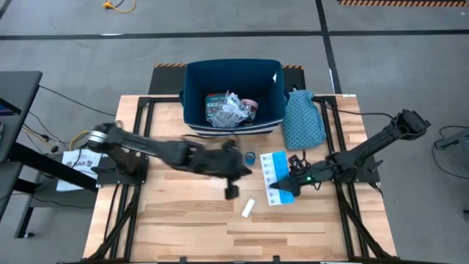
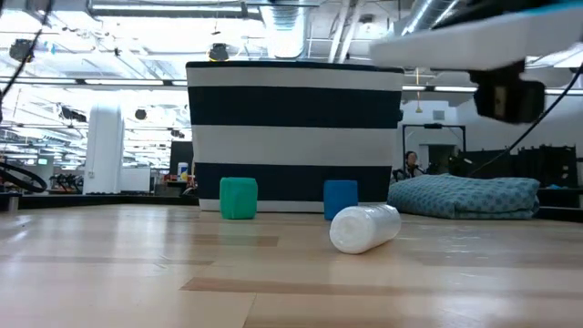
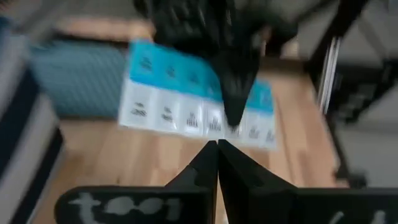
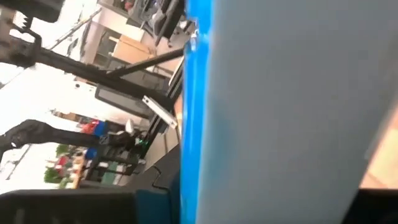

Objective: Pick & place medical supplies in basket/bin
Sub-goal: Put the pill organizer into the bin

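My right gripper [image 1: 287,186] is shut on a white-blue printed packet [image 1: 274,176], held up over the table's right middle; the low view shows the packet [image 2: 474,36] high above the wood. My left gripper [image 1: 231,191] hovers shut with nothing in it at the table's middle, just left of the packet [image 3: 186,99]. A small white tube [image 1: 248,209] lies on its side on the table. In front of the navy bin [image 1: 234,92], a teal tape roll [image 2: 239,198] and a blue one [image 2: 341,199] stand on the table. Several supplies lie in the bin. My right gripper pinches the packet between its two fingers at its right long edge, toward the near end [image 1: 282,188], coming from the table's right. One dark finger [image 3: 235,93] lies across the packet's printed face. The packet is lifted clear and roughly level.
A teal dotted cloth [image 1: 304,121] lies right of the bin at the far right. Bare wood stretches along the table's near half [image 1: 190,227]. Papers lie on a stand off the table's left edge [image 1: 77,161].
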Controlling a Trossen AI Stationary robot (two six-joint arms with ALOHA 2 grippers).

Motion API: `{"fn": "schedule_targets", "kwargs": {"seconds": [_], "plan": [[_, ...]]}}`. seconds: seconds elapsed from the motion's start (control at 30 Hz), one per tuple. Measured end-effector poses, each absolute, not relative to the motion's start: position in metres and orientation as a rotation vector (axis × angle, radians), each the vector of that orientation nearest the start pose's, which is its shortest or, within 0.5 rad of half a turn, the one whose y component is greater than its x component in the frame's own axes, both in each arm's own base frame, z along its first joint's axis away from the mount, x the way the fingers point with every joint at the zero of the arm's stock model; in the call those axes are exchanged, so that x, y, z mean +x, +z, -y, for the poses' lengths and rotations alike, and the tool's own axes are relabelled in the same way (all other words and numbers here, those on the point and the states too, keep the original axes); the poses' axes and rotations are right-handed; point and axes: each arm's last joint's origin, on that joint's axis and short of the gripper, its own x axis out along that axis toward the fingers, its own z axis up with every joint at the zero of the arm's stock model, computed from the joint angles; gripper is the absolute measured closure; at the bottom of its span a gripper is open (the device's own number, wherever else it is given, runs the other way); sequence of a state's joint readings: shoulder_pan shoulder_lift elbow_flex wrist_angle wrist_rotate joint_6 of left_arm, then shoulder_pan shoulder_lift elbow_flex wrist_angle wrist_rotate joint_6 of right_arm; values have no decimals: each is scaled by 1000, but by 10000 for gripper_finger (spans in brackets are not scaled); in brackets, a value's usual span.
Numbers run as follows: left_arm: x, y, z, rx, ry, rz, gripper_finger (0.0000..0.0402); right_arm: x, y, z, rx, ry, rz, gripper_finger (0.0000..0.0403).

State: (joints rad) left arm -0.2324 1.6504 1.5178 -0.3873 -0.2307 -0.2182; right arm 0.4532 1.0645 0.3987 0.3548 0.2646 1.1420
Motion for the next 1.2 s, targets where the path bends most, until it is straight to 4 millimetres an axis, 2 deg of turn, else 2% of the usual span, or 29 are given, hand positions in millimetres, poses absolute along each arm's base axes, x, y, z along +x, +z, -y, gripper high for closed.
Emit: {"fn": "schedule_targets", "kwargs": {"seconds": [0.1, 0.27, 0.6, 0.87, 1.07, 1.2], "plan": [[331, 358, 78, -132, 123, -382, 401, 203, 215, -82, 979, -27, -348, 268], [284, 362, 75, -160, 212, -321, 401, 218, 247, -71, 908, -66, -299, 269], [230, 354, 62, -177, 202, -285, 401, 237, 324, -37, 763, -165, -185, 268], [199, 349, 52, -198, 139, -274, 401, 263, 373, -4, 637, -289, -159, 269], [193, 346, 51, -187, 107, -312, 401, 287, 403, 30, 556, -380, -234, 271], [194, 345, 51, -154, 101, -320, 401, 304, 416, 58, 503, -413, -317, 270]]}}
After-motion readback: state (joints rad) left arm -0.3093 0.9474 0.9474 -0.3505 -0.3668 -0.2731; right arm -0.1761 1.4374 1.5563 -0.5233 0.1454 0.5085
